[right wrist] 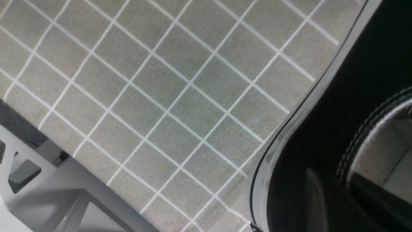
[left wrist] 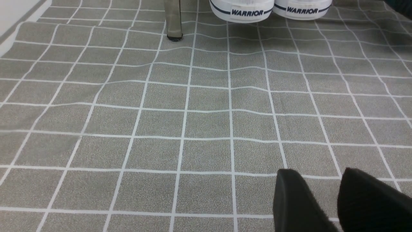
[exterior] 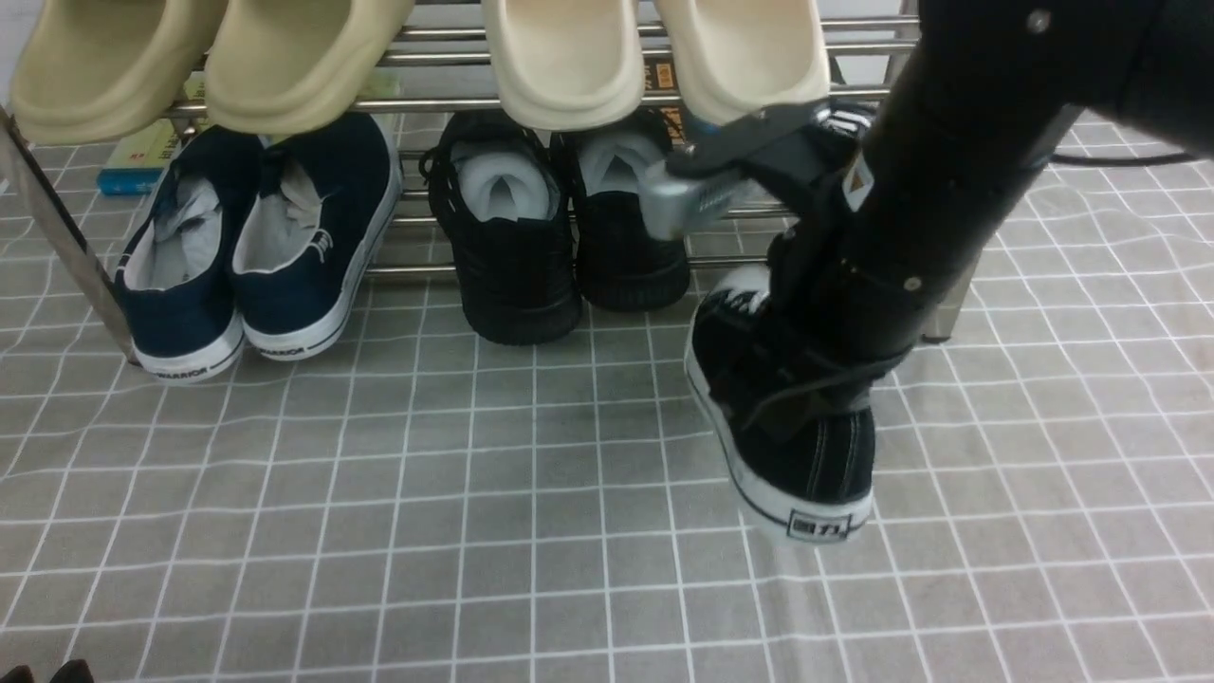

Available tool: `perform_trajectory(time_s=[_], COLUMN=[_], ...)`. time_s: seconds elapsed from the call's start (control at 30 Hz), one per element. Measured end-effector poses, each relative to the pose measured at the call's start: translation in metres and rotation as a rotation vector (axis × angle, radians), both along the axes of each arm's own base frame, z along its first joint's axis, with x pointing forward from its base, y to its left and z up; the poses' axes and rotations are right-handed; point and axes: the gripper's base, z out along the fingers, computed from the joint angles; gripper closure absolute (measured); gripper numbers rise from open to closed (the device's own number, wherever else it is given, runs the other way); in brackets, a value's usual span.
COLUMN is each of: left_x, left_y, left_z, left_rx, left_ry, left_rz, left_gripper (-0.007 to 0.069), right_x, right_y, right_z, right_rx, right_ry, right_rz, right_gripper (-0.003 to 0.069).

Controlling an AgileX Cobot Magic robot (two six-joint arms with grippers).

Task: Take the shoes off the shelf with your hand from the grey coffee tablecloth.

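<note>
The right gripper (exterior: pixel 792 375) is pinching the shoe (exterior: pixel 816 465) by its collar, heel pointing to the cloth's (exterior: pixel 531 474) near edge, while the left gripper (left wrist: pixel 322 180) is standing open, well apart.

A pair of navy slip-ons (exterior: pixel 285 285) with white soles marked WARRIOR stands left of a pair of all-black sneakers (exterior: pixel 517 275) stuffed with white paper, and above them sit two khaki clogs (exterior: pixel 285 66) and two cream clogs (exterior: pixel 569 66).

"WARRIOR" stands in navy capitals on the white heel strips of both navy slip-ons (left wrist: pixel 247 12). The black sneaker (exterior: pixel 806 446) has a heel patch too blurred to read.
</note>
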Motion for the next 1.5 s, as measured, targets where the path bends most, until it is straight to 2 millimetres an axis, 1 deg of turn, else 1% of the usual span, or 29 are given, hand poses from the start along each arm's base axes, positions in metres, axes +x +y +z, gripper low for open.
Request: perform_trajectory(time_s=[0.13, 0.23, 0.4, 0.53, 0.6, 0.7, 0.73, 0.8, 0.97, 1.1, 1.23, 1.27, 1.3, 1.33, 1.4, 1.5], left_x=[0.000, 0.000, 0.000, 0.000, 0.000, 0.000, 0.000, 0.000, 0.000, 0.000, 0.000, 0.000, 0.000, 0.000, 0.000, 0.000], left_y=[0.000, 0.000, 0.000, 0.000, 0.000, 0.000, 0.000, 0.000, 0.000, 0.000, 0.000, 0.000, 0.000, 0.000, 0.000, 0.000], left_z=[0.000, 0.000, 0.000, 0.000, 0.000, 0.000, 0.000, 0.000, 0.000, 0.000, 0.000, 0.000, 0.000, 0.000, 0.000, 0.000], left_rx=[0.001, 0.001, 0.001, 0.001, 0.001, 0.001, 0.001, 0.001, 0.001, 0.001, 0.001, 0.001, 0.001, 0.001, 0.001, 0.001], left_ry=[0.000, 0.000, 0.000, 0.000, 0.000, 0.000, 0.000, 0.000, 0.000, 0.000, 0.000, 0.000, 0.000, 0.000, 0.000, 0.000], left_rz=[0.000, 0.000, 0.000, 0.000, 0.000, 0.000, 0.000, 0.000, 0.000, 0.000, 0.000, 0.000, 0.000, 0.000, 0.000, 0.000], left_gripper=[0.0384, 0.0384, 0.0384, 0.0384, 0.0384, 0.0384, 0.0384, 0.0384, 0.0384, 0.0384, 0.0384, 0.0384, 0.0384, 0.0384, 0.0384, 0.0384], right_x=[-0.009, -0.009, -0.006, -0.003, 0.000, 0.006, 0.006, 0.008, 0.008, 0.007, 0.008, 0.008, 0.009, 0.010, 0.017, 0.029], right_y=[0.006, 0.005, -0.001, 0.002, 0.003, 0.007, 0.007, 0.010, 0.015, 0.016, 0.016, 0.016, 0.015, 0.015, 0.013, 0.006], right_z=[-0.008, -0.012, -0.016, -0.020, -0.024, -0.035, -0.035, -0.043, -0.056, -0.064, -0.064, -0.064, -0.062, -0.061, -0.054, -0.042], right_rx=[-0.040, -0.065, -0.124, -0.124, -0.125, -0.151, -0.151, -0.162, -0.158, -0.177, -0.179, -0.181, -0.190, -0.193, -0.221, -0.265], right_ry=[0.016, 0.007, -0.030, -0.043, -0.051, -0.046, -0.045, -0.032, 0.031, 0.070, 0.069, 0.067, 0.048, 0.042, -0.029, -0.129], right_rz=[-0.022, -0.031, -0.063, -0.071, -0.071, -0.068, -0.068, -0.067, -0.070, -0.070, -0.070, -0.070, -0.067, -0.066, -0.068, -0.109], right_gripper=[0.0641, 0.0641, 0.0641, 0.0640, 0.0639, 0.0638, 0.0637, 0.0634, 0.0606, 0.0515, 0.0386, 0.0379, 0.0338, 0.0328, 0.0274, 0.0243])
